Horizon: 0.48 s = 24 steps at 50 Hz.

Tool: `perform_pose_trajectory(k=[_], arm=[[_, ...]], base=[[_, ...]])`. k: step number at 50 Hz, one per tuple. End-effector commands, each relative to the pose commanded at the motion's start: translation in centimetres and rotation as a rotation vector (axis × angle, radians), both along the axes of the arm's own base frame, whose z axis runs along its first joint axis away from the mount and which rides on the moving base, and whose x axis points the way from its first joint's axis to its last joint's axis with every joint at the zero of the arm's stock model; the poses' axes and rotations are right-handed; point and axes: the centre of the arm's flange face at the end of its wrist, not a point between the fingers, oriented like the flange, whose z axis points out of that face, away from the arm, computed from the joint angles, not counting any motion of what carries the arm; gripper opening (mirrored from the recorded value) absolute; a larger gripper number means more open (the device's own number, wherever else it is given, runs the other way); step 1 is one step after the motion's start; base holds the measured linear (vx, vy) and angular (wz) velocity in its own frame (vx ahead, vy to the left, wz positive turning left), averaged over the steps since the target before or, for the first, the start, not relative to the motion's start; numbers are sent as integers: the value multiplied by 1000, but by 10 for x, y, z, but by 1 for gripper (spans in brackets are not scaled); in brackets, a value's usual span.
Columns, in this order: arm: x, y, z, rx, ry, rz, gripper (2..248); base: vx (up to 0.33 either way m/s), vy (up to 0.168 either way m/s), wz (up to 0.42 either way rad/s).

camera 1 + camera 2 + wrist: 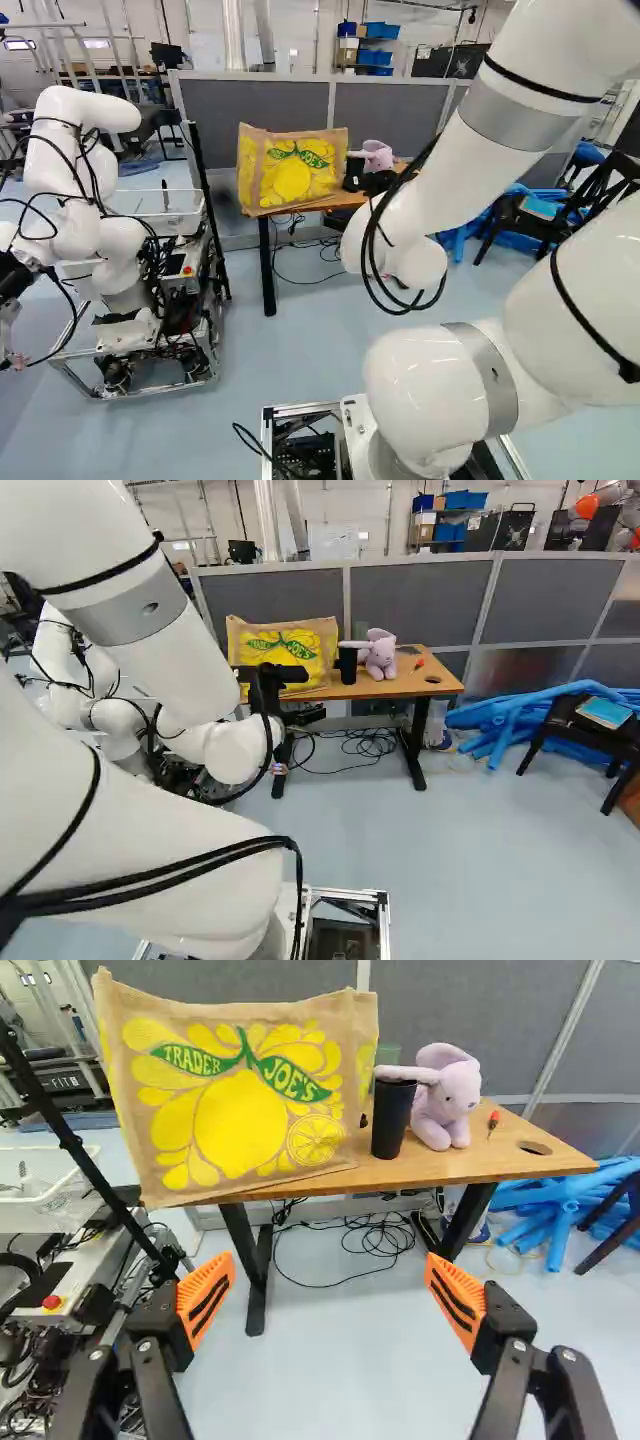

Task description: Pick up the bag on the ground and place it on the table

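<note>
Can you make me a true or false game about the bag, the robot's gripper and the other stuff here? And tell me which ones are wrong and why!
1. The bag stands on the table. True.
2. The gripper is shut on the bag. False: it is wide open and holds nothing.
3. The black cup stands between the bag and the plush toy. True.
4. The blue tubes are piled on the table. False: they lie on the floor.
5. The bag has yellow lemons on it. True.
6. The plush toy is green. False: it is pale purple.
</note>
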Motion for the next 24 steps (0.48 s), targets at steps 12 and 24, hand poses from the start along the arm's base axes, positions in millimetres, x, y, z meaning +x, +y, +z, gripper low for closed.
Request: perform_pose_trajectory(k=[12, 24], arm=[[-3, 0, -1, -5, -4, 1, 247], [-3, 0, -1, -5, -4, 1, 247]], base=[[0, 0, 0], [0, 0, 0]])
